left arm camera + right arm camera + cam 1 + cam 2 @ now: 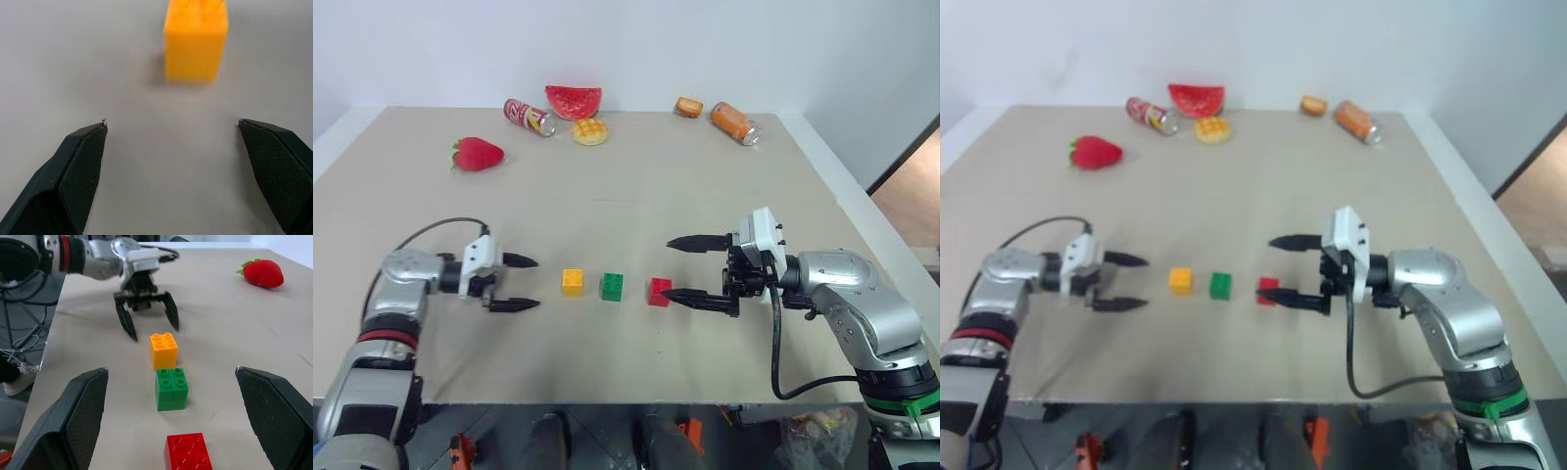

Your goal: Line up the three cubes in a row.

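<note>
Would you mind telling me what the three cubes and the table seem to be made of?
Yellow cube, green cube, red cube: likely moulded plastic, glossy, with round studs on top. Table: matte beige, possibly laminate; unclear.

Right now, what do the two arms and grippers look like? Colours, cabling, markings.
Both arms have silver-grey metallic shells with black joints. The left arm carries a red ring at the forearm; the right arm has a green band lower down. Each wrist ends in a white block, with a black cable looping off it. The left gripper and right gripper each have two black pointed fingers with textured inner pads.
</note>
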